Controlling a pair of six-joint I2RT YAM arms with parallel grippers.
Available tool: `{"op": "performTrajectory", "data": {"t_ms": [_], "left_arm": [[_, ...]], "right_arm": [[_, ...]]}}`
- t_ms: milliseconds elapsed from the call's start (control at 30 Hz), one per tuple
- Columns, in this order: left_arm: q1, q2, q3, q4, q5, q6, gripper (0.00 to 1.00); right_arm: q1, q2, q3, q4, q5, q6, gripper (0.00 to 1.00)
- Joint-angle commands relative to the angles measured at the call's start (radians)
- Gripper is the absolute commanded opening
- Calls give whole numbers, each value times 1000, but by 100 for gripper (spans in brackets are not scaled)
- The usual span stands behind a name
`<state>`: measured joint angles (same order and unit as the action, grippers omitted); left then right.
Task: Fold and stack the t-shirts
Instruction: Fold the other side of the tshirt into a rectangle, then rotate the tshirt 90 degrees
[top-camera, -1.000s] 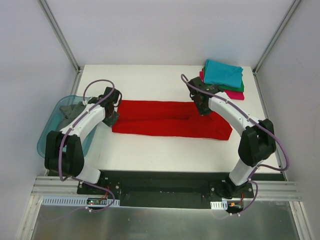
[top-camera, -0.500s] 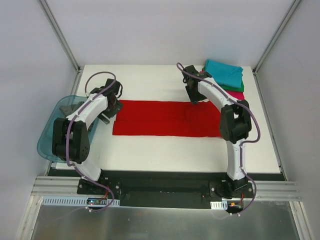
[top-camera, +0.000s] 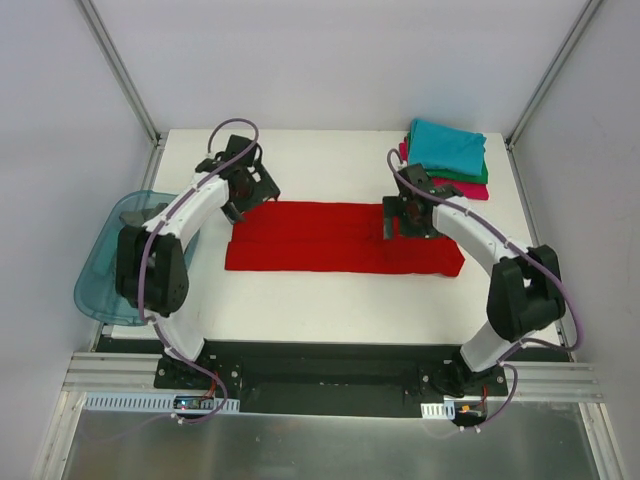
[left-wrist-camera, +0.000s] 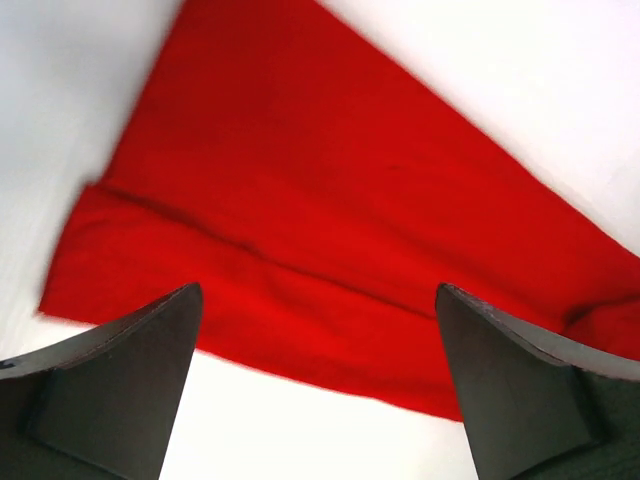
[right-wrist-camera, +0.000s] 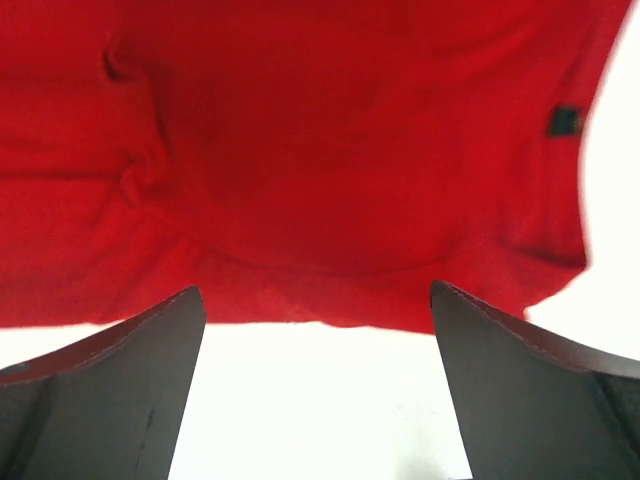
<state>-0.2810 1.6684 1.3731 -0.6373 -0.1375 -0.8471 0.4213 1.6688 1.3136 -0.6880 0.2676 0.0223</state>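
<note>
A bright red t-shirt (top-camera: 340, 238) lies folded into a long strip across the middle of the white table (top-camera: 330, 305). My left gripper (top-camera: 256, 186) hovers at its far left corner, open and holding nothing. The left wrist view shows the red cloth (left-wrist-camera: 330, 200) below the spread left gripper (left-wrist-camera: 318, 300). My right gripper (top-camera: 404, 217) hangs over the strip's right part, also open. In the right wrist view the red shirt (right-wrist-camera: 300, 150) with its dark neck label (right-wrist-camera: 565, 120) lies beyond the right gripper (right-wrist-camera: 315, 290). Folded teal (top-camera: 447, 145), green (top-camera: 478, 176) and magenta (top-camera: 470, 189) shirts are stacked at the far right.
A translucent blue tub (top-camera: 100, 285) overhangs the table's left edge, with a dark grey shirt (top-camera: 135, 213) inside. Metal frame posts (top-camera: 120, 70) rise at the back corners. The arm bases sit on the black rail (top-camera: 320, 375) at the near edge.
Both grippers have gone from shut to open and let go of the red shirt. The left one moved away and right to the far left corner; the right one swung over the strip's right part.
</note>
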Motion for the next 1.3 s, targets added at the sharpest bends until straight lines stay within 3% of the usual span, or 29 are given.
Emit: {"op": "performTrajectory", "data": {"t_ms": [0,133,300,533,633,733,867,967,1100,1267], "left_arm": [[-6,186,127,59,173,106,99],[-7,307,176,60,194,95,99],[-6,282,34,59,159,57,99],[-9,-13,-417,57,157,11,99],[-15,-180,-618,57,185,-30,99],[-43,-286,-706,59,240,-92,99],[-147,-285,-663,88,274,-185,99],[-272,-222,-623,226,331,-263,99],[-360,-115,-530,251,363,-273,99],[-457,-56,-497,287,342,-312,99]], "right_arm": [[2,-52,-151,194,-179,122,96],[-18,12,-174,228,-169,171,96],[-35,106,-149,289,-257,159,96],[-19,252,-16,315,-513,94,96],[-10,343,97,295,-589,44,96],[-9,503,319,231,-651,21,96],[-10,799,837,-9,-688,4,96],[-19,971,1143,-85,-679,59,96],[-58,974,1087,167,-783,270,96],[-68,996,1155,278,-703,333,96]]}}
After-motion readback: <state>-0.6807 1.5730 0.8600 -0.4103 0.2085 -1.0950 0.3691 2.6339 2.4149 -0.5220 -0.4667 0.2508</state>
